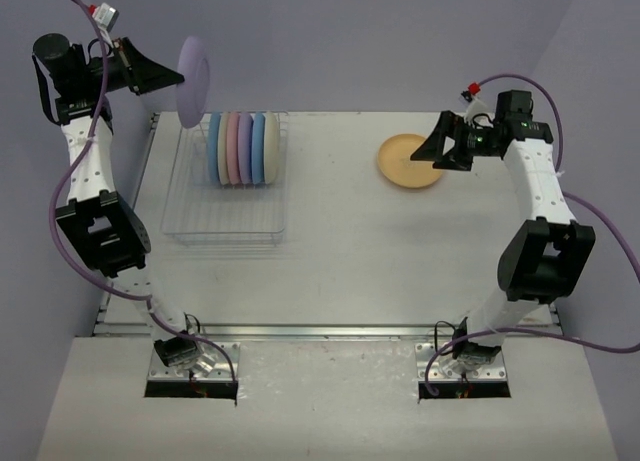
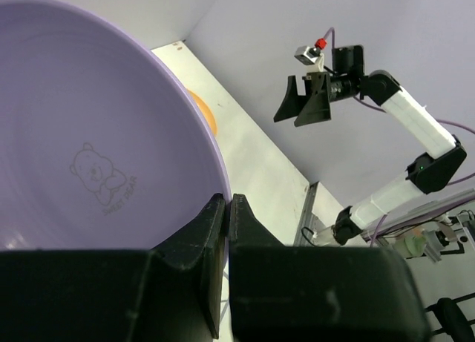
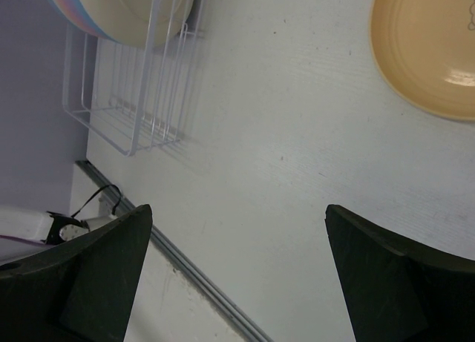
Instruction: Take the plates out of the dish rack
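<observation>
My left gripper (image 1: 176, 78) is shut on the rim of a lavender plate (image 1: 193, 81) and holds it upright in the air above the rack's far left corner. In the left wrist view the plate (image 2: 89, 134) fills the left side, its rim pinched between the jaws (image 2: 228, 201). The wire dish rack (image 1: 228, 196) holds several plates (image 1: 243, 149) on edge: blue, cream, pink, lavender, blue, cream. A yellow-orange plate (image 1: 410, 161) lies flat on the table at the right. My right gripper (image 1: 428, 146) is open and empty high above the table.
The near half of the rack (image 3: 130, 104) has bare slots. The table's near edge has a metal rail (image 1: 320, 331). Purple walls close in on the left and back.
</observation>
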Controlling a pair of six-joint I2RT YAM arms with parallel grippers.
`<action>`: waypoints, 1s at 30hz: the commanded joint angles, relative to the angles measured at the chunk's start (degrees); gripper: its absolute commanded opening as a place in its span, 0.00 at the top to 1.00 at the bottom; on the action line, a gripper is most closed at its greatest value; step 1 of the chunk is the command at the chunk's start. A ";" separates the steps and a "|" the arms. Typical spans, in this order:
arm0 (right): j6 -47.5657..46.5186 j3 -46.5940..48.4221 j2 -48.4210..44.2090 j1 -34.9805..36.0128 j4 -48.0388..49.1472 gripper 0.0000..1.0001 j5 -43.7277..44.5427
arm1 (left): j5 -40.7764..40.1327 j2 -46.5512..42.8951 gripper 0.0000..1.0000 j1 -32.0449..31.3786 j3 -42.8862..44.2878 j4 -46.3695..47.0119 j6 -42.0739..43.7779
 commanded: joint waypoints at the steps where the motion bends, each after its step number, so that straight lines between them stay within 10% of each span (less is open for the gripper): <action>1: 1.07 2.47 -4.11 0.05 -0.15 0.01 -1.92 | 2.29 -4.44 1.00 -0.53 -0.23 3.00 0.48; 15: 7.85 2.73 -9.96 0.05 -0.15 0.01 -3.14 | 0.73 -6.08 1.00 -3.34 0.01 -0.30 -0.07; 23: 7.32 -0.04 -12.55 0.05 -0.89 0.01 -2.57 | -30.04 -14.37 1.00 -8.15 3.13 -40.37 31.01; 30: 7.90 -0.14 -12.33 0.02 -1.29 0.01 -2.89 | -52.82 -20.32 1.00 -25.26 1.53 -54.06 55.99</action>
